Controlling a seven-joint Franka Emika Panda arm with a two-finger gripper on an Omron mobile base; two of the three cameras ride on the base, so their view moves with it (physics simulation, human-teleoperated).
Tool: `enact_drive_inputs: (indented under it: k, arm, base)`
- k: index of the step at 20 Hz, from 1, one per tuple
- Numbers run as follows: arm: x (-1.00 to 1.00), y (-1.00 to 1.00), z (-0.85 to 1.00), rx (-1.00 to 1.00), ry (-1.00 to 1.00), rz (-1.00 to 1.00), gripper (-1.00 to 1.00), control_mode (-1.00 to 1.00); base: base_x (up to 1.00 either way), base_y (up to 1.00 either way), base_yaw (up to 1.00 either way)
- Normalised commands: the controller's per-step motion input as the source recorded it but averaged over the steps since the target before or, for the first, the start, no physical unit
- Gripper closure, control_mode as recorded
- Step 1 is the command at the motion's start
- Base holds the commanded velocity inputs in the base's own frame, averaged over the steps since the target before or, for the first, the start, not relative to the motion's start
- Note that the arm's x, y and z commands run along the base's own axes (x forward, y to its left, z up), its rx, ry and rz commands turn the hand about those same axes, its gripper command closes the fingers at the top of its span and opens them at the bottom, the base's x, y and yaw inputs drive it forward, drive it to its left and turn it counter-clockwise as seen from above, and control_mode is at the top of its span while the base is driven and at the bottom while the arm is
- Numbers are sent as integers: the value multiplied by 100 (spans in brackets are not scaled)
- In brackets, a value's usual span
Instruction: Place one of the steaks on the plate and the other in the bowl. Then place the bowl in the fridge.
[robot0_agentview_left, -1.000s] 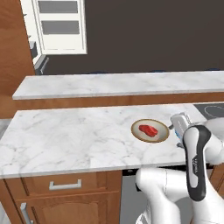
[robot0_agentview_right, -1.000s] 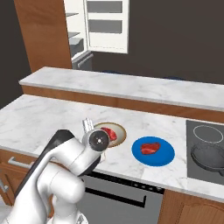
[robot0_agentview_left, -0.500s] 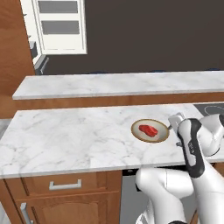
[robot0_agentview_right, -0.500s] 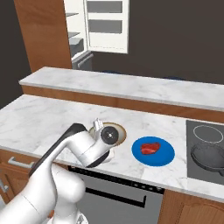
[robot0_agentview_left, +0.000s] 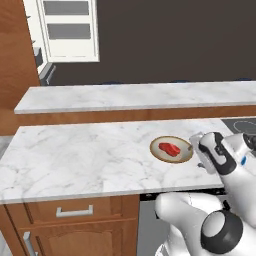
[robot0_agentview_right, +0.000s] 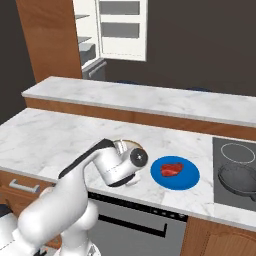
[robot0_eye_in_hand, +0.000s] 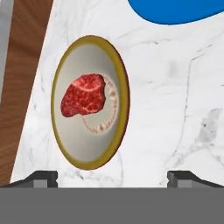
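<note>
- Hanging just over the bowl (robot0_eye_in_hand: 89, 103), the claw (robot0_eye_in_hand: 113, 176) is wide open and holds nothing, maybe so it can take the rim.
- 1 steak (robot0_eye_in_hand: 83, 95) lies inside the bowl, off to one side, so that part looks done.
- The other steak (robot0_agentview_right: 171, 169) lies in the middle of the blue plate (robot0_agentview_right: 190, 178), just beside the bowl on the marble desk (robot0_agentview_left: 75, 155).
- The fridge (robot0_agentview_right: 111, 27) stands far behind a raised ledge with its door open, ready for the bowl.
- A dark pan (robot0_agentview_right: 240, 180) sits on the stove, near the plate, out of the way.
</note>
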Motion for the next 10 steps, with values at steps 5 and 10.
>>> enact_drive_inputs:
  k: [5,10]
  arm:
    - [47,-7,-31,0,0,5,-100,-100]
    - [41,-2,-31,0,0,3,-100,-100]
  base:
    - [0,0,0]
    - [0,0,0]
